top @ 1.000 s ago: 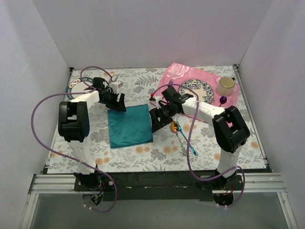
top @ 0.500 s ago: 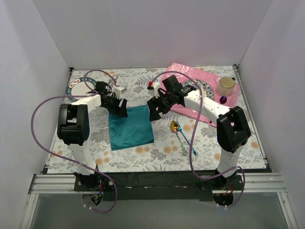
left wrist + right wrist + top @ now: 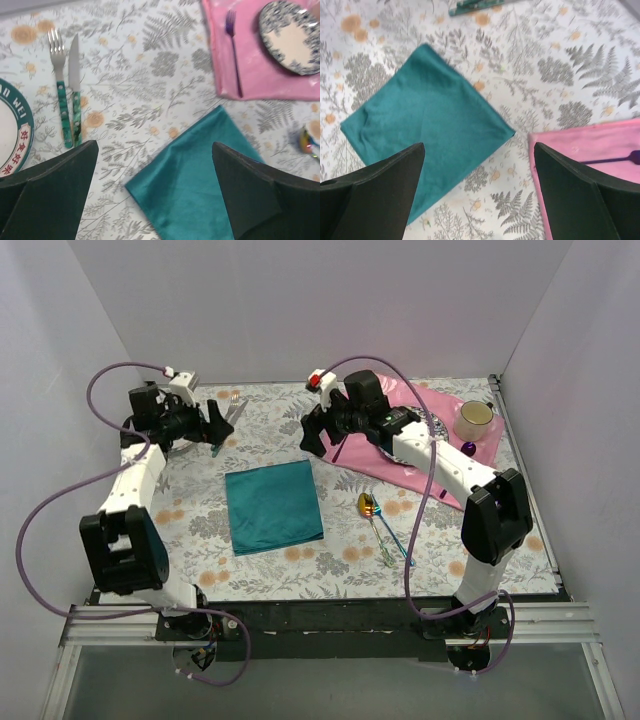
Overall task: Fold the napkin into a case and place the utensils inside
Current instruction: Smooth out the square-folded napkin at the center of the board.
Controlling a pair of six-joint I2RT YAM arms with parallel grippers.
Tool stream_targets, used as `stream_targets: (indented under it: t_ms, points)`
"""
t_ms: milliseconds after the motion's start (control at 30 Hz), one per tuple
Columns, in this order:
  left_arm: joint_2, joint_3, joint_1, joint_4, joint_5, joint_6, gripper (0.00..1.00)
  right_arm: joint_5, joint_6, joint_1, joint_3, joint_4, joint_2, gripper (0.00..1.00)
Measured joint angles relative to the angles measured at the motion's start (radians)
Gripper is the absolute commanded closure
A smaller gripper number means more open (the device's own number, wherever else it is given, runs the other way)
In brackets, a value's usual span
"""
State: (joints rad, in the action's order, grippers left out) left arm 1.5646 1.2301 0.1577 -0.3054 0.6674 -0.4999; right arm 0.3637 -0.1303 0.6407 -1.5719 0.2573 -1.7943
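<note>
Left end effector (image 3: 214, 426) and right end effector (image 3: 311, 432) have released and lifted off the napkin (image 3: 273, 507), apparently folded once; utensils (image 3: 385, 530) at its 3 o'clock wait outside

We take this for a robotics lab test cell dressed up as a dining table, not a home. Plain white panels (image 3: 300, 310) wall in the floral tablecloth (image 3: 300, 570) on three sides. An aluminium rail (image 3: 320, 625) runs along its near edge, carrying the left arm (image 3: 135, 475) and the right arm (image 3: 450, 465), both trailing loose purple cables (image 3: 40, 530). On the tablecloth we see a staged place setting: a pink placemat (image 3: 440, 405) with plate (image 3: 292, 37) and cup (image 3: 474, 420) at its far right corner, and the napkin (image 3: 273, 505) at its middle.
</note>
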Motion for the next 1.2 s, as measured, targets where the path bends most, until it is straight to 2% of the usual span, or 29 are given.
stream_targets:
  t_ms: [133,233,367,500,700,800,833,900,967,1000,1033,1133,1200]
  points:
    - [-0.178,-0.126,-0.012,0.172,0.029,-0.169,0.02,0.058,0.033,-0.009,-0.094,-0.04,-0.025,0.01]
    - [-0.23,-0.181,-0.02,0.219,0.05,-0.251,0.02,0.156,0.094,-0.014,-0.126,-0.064,-0.052,0.01]
    - [-0.159,-0.159,-0.019,0.144,0.136,-0.248,0.02,0.269,0.192,-0.019,-0.074,-0.073,-0.089,0.01]
    - [-0.035,-0.135,-0.024,0.011,0.152,-0.172,0.02,0.351,0.259,-0.018,0.112,-0.091,-0.09,0.01]
    - [0.069,-0.082,-0.092,-0.12,0.039,0.014,0.03,0.401,0.291,-0.014,0.324,-0.053,-0.07,0.18]
    - [0.076,-0.069,-0.127,-0.134,0.007,0.068,0.04,0.402,0.315,-0.014,0.441,-0.048,0.007,0.32]
    - [0.075,-0.069,-0.135,-0.138,-0.003,0.082,0.06,0.402,0.326,-0.013,0.479,-0.048,0.042,0.39]
    - [0.074,-0.074,-0.156,-0.143,-0.026,0.107,0.09,0.401,0.355,-0.012,0.538,-0.057,0.105,0.46]
    - [0.056,-0.101,-0.171,-0.14,-0.034,0.128,0.19,0.4,0.385,-0.012,0.576,-0.071,0.146,0.52]
    - [0.038,-0.124,-0.176,-0.143,-0.035,0.141,0.23,0.398,0.397,-0.011,0.59,-0.083,0.156,0.53]
    - [0.015,-0.147,-0.18,-0.153,-0.035,0.157,0.32,0.397,0.413,-0.011,0.6,-0.091,0.159,0.54]
    - [-0.06,-0.194,-0.188,-0.224,-0.03,0.242,0.42,0.385,0.452,-0.01,0.624,-0.114,0.159,0.55]
    - [-0.112,-0.211,-0.188,-0.288,-0.026,0.317,0.45,0.378,0.479,-0.006,0.629,-0.129,0.155,0.55]
